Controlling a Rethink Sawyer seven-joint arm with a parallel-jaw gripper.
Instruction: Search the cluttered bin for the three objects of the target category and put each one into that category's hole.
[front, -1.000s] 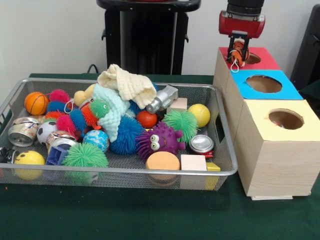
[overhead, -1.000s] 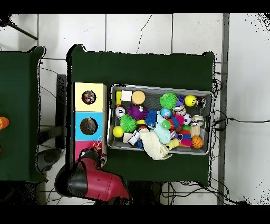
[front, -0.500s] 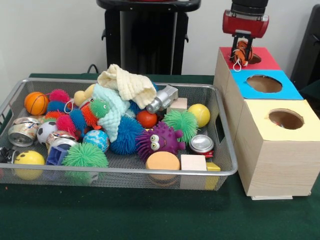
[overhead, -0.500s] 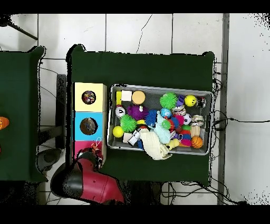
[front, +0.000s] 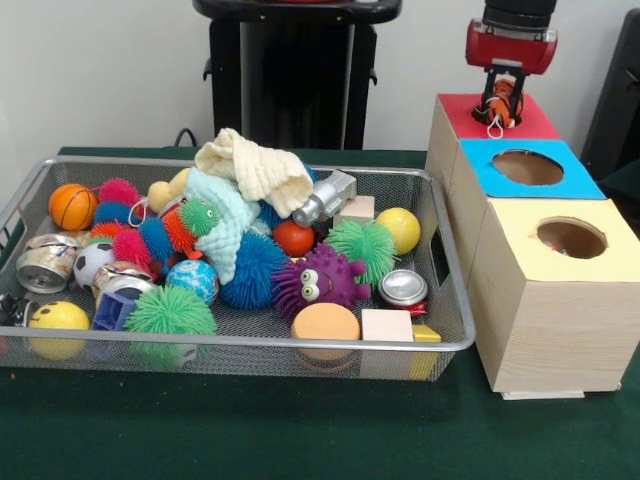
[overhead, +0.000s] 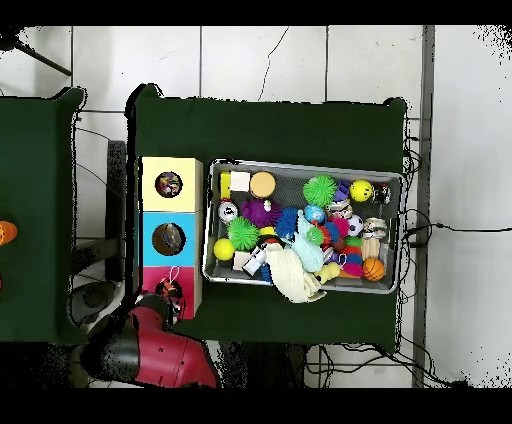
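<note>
The red and black gripper (front: 501, 100) hangs over the red-topped wooden box (front: 462, 112), its 2 dark fingers clamped on the small orange toy with black tiger stripes (front: 500, 104); a white string loop dangles under the toy. In the overhead view the toy (overhead: 168, 288) sits above the red lid. Beside this box stand a blue-topped box (front: 528, 167) and a yellow-topped box (front: 560, 240), each with 1 round hole. The wide silver wire-mesh tray (front: 450, 330) holds spiky rubber balls, a smooth orange basketball (front: 72, 206), a knitted cream cloth (front: 255, 170) and shiny metal cans.
</note>
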